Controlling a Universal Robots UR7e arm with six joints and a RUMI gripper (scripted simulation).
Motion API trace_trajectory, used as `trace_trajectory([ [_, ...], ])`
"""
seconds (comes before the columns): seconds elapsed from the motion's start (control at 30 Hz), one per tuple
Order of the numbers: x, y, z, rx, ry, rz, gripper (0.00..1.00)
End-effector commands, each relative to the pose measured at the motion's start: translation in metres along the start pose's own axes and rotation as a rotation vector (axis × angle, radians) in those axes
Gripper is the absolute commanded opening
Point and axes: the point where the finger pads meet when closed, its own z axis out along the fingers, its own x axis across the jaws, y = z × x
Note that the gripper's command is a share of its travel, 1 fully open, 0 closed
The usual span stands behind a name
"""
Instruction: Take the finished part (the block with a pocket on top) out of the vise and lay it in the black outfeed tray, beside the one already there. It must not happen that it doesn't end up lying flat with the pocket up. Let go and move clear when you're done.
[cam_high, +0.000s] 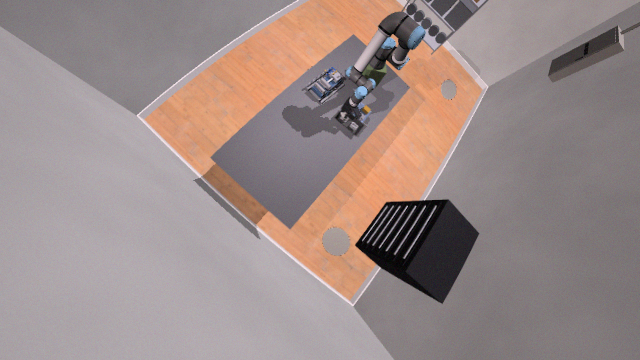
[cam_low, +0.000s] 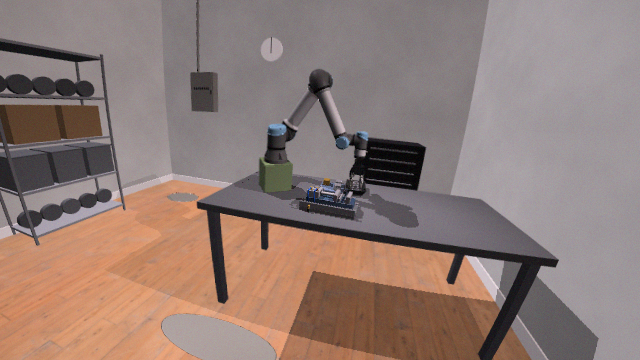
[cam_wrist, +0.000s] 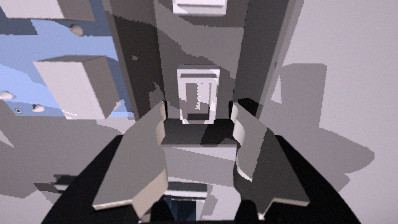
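In the wrist view the finished part (cam_wrist: 198, 95), a pale block with a pocket on top, lies in the black outfeed tray (cam_wrist: 200, 45). A second pocketed block (cam_wrist: 198, 5) lies further along the same tray. My gripper (cam_wrist: 198, 102) is open. Its fingers stand on either side of the near end of the part, with a gap on each side. In the top and exterior views the gripper (cam_high: 351, 119) (cam_low: 356, 187) is low over the tray, right of the blue vise (cam_high: 331, 83) (cam_low: 328, 199). The part itself is too small to make out there.
The vise's blue body and a grey jaw (cam_wrist: 80, 85) lie close on the left of the tray. The arm's green pedestal (cam_low: 275, 175) stands at the table's back. A black cabinet (cam_low: 392, 162) is behind the table and a shelf rack (cam_low: 50, 135) is at the far left.
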Motion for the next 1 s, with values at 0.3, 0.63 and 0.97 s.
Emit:
trace_trajectory([
  [0.3,0.001,0.000,-0.001,0.000,0.001,0.000,0.40],
  [0.63,0.001,0.000,-0.001,0.000,0.001,0.000,0.40],
  [0.97,0.001,0.000,-0.019,0.000,0.001,0.000,0.40],
])
